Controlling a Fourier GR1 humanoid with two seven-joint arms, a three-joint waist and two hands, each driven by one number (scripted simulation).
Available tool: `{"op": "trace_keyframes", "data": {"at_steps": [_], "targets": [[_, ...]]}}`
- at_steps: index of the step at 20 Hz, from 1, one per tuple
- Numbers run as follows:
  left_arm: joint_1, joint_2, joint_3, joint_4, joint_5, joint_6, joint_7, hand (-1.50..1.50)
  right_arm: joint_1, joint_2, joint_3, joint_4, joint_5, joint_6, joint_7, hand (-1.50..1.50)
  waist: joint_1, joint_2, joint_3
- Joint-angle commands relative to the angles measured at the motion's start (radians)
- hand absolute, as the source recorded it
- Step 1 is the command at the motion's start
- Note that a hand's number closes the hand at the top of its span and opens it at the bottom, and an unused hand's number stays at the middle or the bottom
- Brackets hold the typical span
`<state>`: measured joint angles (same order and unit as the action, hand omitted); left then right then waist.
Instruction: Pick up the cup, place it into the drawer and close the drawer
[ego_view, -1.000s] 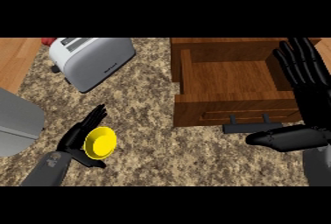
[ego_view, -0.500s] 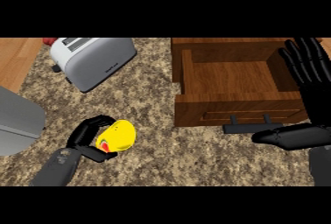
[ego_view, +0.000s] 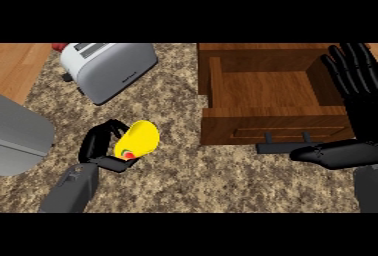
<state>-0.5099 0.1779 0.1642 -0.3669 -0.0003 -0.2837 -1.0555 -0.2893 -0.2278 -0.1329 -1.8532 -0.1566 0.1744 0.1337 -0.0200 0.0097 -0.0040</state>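
Note:
The yellow cup (ego_view: 139, 139) is tipped on its side, held in my left hand (ego_view: 100, 149), whose fingers and thumb curl round it above the granite counter at the lower left. The open wooden drawer (ego_view: 273, 90) is at the upper right, with its dark handle (ego_view: 284, 145) along the front. My right hand (ego_view: 356, 75) is open, fingers straight, beside the drawer's right wall. Its thumb (ego_view: 325, 152) lies in front of the drawer face near the handle.
A silver toaster (ego_view: 109, 62) sits at the upper left of the counter. A grey appliance (ego_view: 21, 135) fills the left edge. A wooden surface (ego_view: 22, 65) shows at the far upper left.
My left hand has closed round the cup, tipped it over from upright onto its side and carried it slightly right. The right hand has barely moved.

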Motion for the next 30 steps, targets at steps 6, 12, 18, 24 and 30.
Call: {"op": "trace_keyframes", "data": {"at_steps": [6, 12, 18, 24, 30], "targets": [[-0.039, -0.055, 0.1, -0.062, 0.097, 0.063, -0.104, 1.5, -0.002, 0.001, 0.019, -0.009, 0.047, -0.019, 0.02, -1.5, 0.013, -0.007, 0.003], [-0.192, -0.101, 0.068, -0.239, 0.109, 0.177, 0.137, 1.5, 0.022, -0.006, -0.005, -0.006, 0.019, 0.003, 0.009, -1.5, 0.02, -0.012, 0.004], [-0.299, -0.159, -0.014, -0.442, 0.104, 0.225, 0.425, 1.5, 0.003, -0.019, -0.032, 0.03, 0.025, 0.001, -0.009, -1.5, 0.032, -0.019, 0.005], [-0.396, -0.177, -0.15, -0.553, 0.138, 0.382, 0.628, 1.5, 0.044, -0.007, -0.033, 0.038, 0.018, 0.028, -0.078, -1.5, 0.016, -0.014, 0.005], [-0.645, -0.178, -0.207, -0.382, 0.183, 0.57, 0.713, 1.5, 0.06, 0.0, -0.021, 0.008, 0.026, 0.024, -0.072, -1.5, -0.018, -0.007, 0.005]]}}
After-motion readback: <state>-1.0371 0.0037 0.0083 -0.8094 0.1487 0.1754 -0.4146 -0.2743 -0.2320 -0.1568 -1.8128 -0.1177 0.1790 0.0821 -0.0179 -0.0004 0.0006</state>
